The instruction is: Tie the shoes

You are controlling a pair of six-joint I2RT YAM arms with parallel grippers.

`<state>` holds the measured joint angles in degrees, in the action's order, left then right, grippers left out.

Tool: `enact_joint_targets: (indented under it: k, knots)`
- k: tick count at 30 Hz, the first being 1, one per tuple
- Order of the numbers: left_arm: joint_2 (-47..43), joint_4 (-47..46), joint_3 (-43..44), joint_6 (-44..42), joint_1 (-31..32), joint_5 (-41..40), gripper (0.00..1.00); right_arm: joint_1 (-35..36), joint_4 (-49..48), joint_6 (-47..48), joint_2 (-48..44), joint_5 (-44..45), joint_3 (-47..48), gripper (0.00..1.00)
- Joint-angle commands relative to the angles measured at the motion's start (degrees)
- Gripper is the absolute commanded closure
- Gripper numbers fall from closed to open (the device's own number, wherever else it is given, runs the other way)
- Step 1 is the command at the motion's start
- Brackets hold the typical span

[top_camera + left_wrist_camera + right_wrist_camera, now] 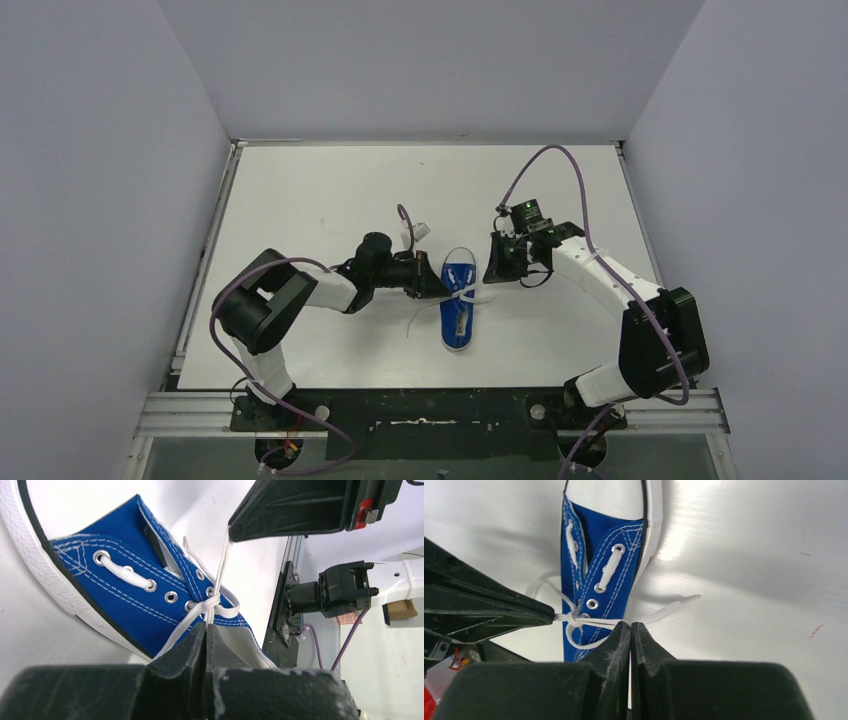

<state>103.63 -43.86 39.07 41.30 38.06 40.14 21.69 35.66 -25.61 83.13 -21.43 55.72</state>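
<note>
Nearest, the left gripper [206, 627] is pressed together, pinching a strand of the laces [211, 603] right at its tips. The right gripper [630, 626], facing it, nips another strand the same way. Between the two claws lies the blue sneaker [460, 310] on the table [320, 190], its laces pulled taut toward each.

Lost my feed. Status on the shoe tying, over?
Left gripper and right gripper shut on laces. Sneaker between them, bow being pulled tight. Nothing obstructing.
</note>
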Motion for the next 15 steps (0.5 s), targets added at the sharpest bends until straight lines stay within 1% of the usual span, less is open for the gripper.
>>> enact_joint_targets:
  k: [1, 4, 7, 9, 10, 12, 14, 15]
  knots:
    - [-2.87, 9.2, -0.45, -2.22, -0.78, 2.13, 1.0, -1.38, -3.52, 1.84, 0.3, 11.85, 1.29, 1.0]
    - [-2.93, 12.5, -1.04, -3.21, -1.02, 2.21, 1.0, -2.6, -3.96, -0.94, -0.11, 16.91, -0.02, 1.0]
    - [-2.69, 16.32, -0.98, -5.38, -1.06, 2.08, 1.0, -3.65, -5.11, -3.12, 0.59, 18.26, -1.35, 1.0]
    - [-2.63, 16.97, -0.93, -6.11, -1.06, 2.47, 1.0, -3.73, -6.08, -3.75, 1.58, 17.82, -2.02, 1.0]
    - [-2.57, 16.92, -0.88, -6.15, -0.98, 2.91, 1.0, -3.91, -7.2, -3.76, 2.04, 15.53, -2.45, 1.0]
    - [-2.03, 16.38, -0.33, -6.06, -0.93, 3.88, 1.0, -4.77, -9.3, -3.04, 2.89, 6.77, -2.41, 1.0]
    - [-1.7, 16.05, 0.22, -5.37, -0.89, 4.49, 1.0, -4.79, -11.48, -0.53, 2.96, -5.11, -1.82, 1.0]
    - [-1.9, 15.36, 0.13, -5.04, -0.96, 4.51, 1.0, -4.28, -11.57, 0.17, 2.64, -8.97, -1.1, 0.95]
